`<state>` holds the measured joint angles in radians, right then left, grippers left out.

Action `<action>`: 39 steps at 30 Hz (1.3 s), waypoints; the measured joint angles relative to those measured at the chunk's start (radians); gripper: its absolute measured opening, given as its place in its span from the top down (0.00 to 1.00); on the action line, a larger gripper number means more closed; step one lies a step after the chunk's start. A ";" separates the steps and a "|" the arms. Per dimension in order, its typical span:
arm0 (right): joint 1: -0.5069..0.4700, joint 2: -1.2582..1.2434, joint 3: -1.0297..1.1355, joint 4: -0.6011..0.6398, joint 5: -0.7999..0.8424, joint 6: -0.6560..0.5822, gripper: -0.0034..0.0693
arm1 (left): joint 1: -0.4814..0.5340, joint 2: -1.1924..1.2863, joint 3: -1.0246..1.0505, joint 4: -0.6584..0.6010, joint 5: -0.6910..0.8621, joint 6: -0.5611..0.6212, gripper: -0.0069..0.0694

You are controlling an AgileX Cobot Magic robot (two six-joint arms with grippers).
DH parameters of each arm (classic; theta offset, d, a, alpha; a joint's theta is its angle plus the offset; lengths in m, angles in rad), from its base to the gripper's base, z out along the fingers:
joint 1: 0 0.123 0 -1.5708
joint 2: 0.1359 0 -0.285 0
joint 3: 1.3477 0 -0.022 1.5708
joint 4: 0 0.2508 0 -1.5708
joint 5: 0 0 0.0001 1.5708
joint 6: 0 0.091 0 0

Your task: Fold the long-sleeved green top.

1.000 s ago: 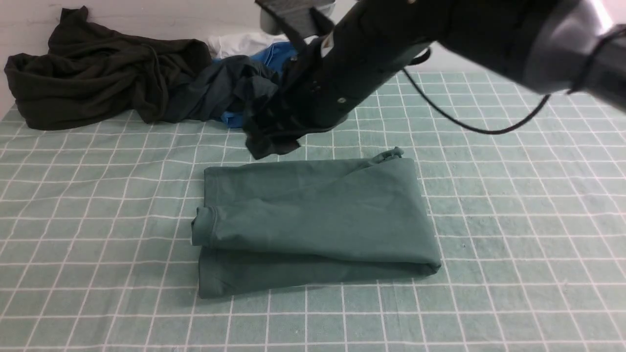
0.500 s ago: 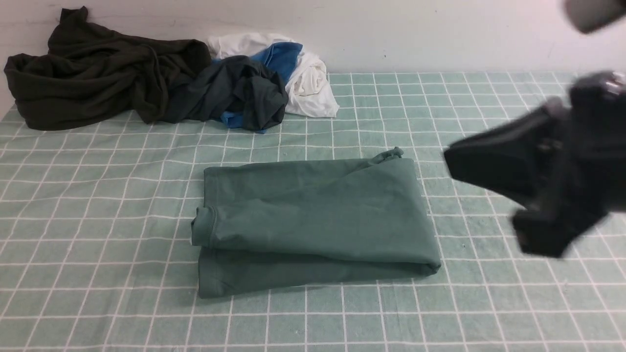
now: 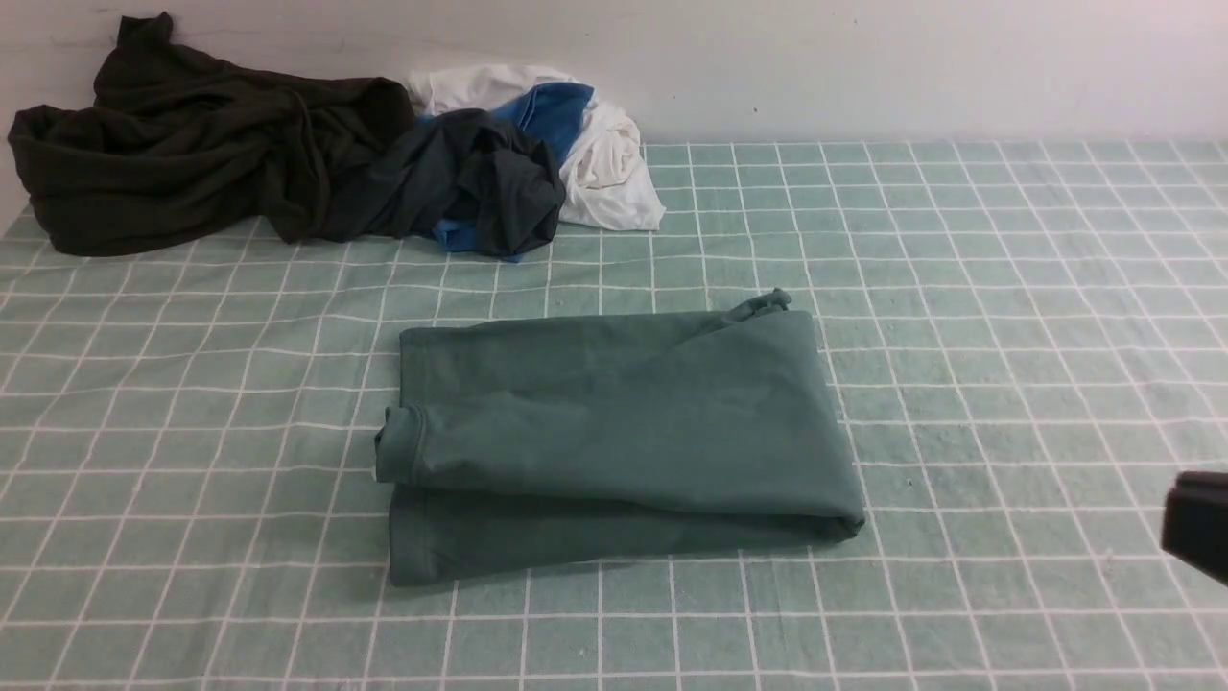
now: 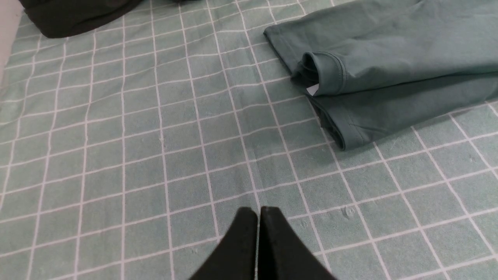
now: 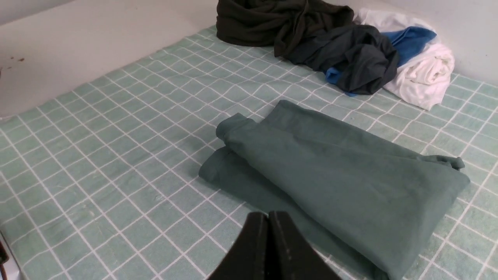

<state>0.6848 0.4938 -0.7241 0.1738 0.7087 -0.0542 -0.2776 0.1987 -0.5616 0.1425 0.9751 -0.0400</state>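
Top (image 3: 614, 437), the green long-sleeved one, sits folded into a rough rectangle near mid-bench in the front view, w/ a rolled cuff (image 3: 398, 443) sticking out at its left edge and a small bunched bit of cloth at the far right corner. We see the bench (image 3: 1007, 317) covered in a pale green cloth w/ white grid lines. At the back left by the wall lies a very dark olive-black garment (image 3: 182, 144), touching a dark slate-grey garment (image 3: 460, 182) w/ blue cloth (image 3: 552, 106) showing, and a white garment (image 3: 609, 163) just beside that. A black bit of the right arm (image 3: 1199, 523) pokes in at the right edge, apart from the top; we can't tell jaw state from this view. Left wrist view: the left gripper (image 4: 258, 212) hangs over bare grid cloth, jaws pressed together, holding nothing, well apart from the top (image 4: 389, 58), whose cuff opening (image 4: 323, 72) faces the camera w/ a small white tag just under it. Right wrist view: the right gripper (image 5: 268, 216) has its jaws pressed together too, empty, near the top's (image 5: 334, 171) closer edge but not touching it; the pile of other garments lies beyond, by the wall.
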 joint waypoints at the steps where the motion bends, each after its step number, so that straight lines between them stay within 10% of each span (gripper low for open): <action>1: 0.000 -0.018 0.005 0.002 -0.002 0.000 0.97 | 0.000 0.000 0.000 0.000 0.000 0.000 0.91; 11: -0.007 -0.048 0.217 -0.049 -0.349 0.001 0.97 | 0.000 0.000 0.000 0.000 0.000 -0.001 0.91; 17: -0.212 -0.185 0.498 -0.053 -0.557 0.009 0.97 | 0.000 0.000 0.000 0.001 0.000 -0.003 0.91; 27: -0.716 -0.494 0.750 -0.160 -0.531 0.176 0.97 | 0.000 0.000 0.000 0.001 0.000 -0.006 0.91; 39: -0.747 -0.504 0.748 -0.201 -0.360 0.212 0.97 | 0.000 0.000 0.000 0.001 0.001 -0.006 0.91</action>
<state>-0.0627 -0.0106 0.0243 -0.0271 0.3488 0.1582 -0.2776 0.1987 -0.5616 0.1434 0.9759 -0.0460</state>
